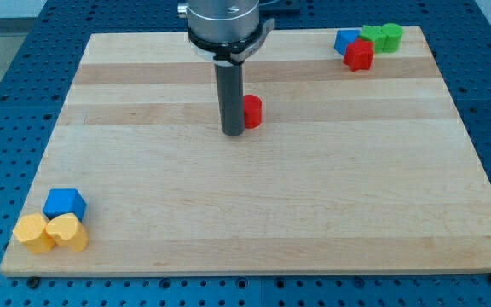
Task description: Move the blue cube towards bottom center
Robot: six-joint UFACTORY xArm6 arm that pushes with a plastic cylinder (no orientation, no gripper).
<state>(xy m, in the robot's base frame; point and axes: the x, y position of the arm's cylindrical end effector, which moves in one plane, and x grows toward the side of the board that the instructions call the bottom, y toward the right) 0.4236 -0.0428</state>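
The blue cube (65, 204) sits near the board's bottom left corner, touching two yellow blocks (34, 233) (68, 232) just below it. My tip (233, 133) rests on the board near the top middle, far up and to the right of the blue cube. A red cylinder (252, 111) stands right beside the rod on its right, partly hidden by it.
At the top right corner a second blue block (345, 41), a red block (359, 55) and two green blocks (372, 36) (391, 37) are clustered together. The wooden board (314, 213) lies on a blue perforated table.
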